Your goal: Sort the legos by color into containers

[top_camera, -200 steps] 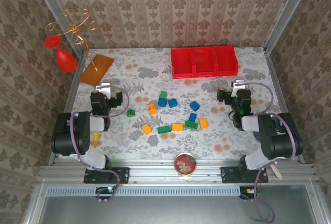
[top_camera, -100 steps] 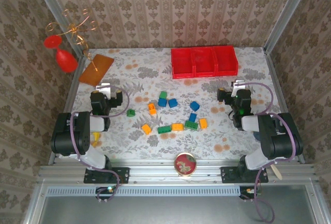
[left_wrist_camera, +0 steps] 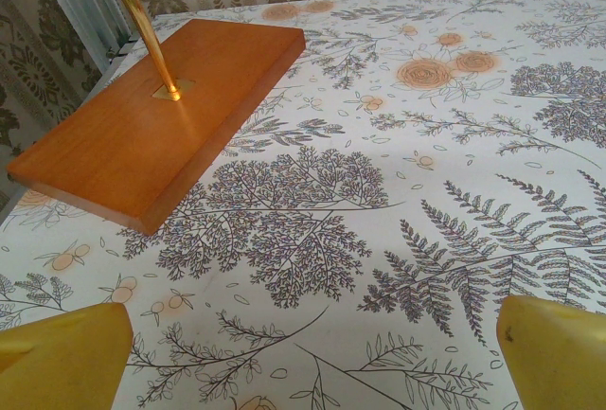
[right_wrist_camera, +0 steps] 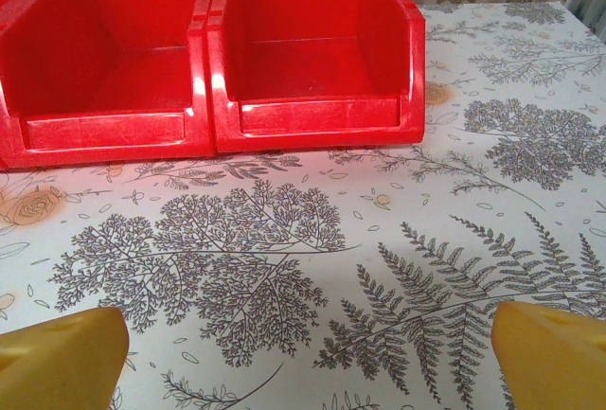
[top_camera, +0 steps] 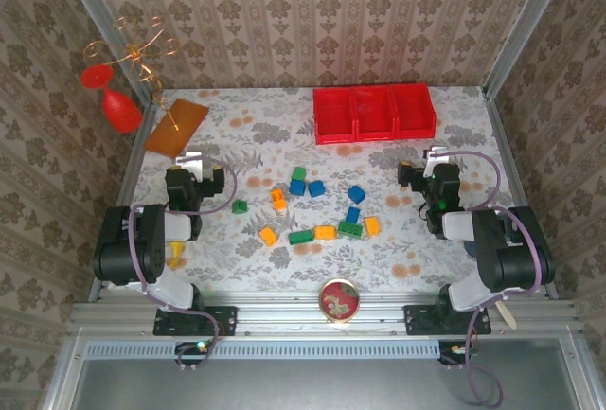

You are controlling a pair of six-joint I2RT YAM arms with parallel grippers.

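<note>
As your left gripper and right gripper gape empty, multicoloured plastic bricks lie between them, red plastic bins ahead.

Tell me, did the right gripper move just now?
No. The right gripper is in the same spot as a second ago, just below the right end of the red bins.

Left gripper: no movement is seen.
Right gripper: no movement is seen.
Bricks: none displaced.
</note>
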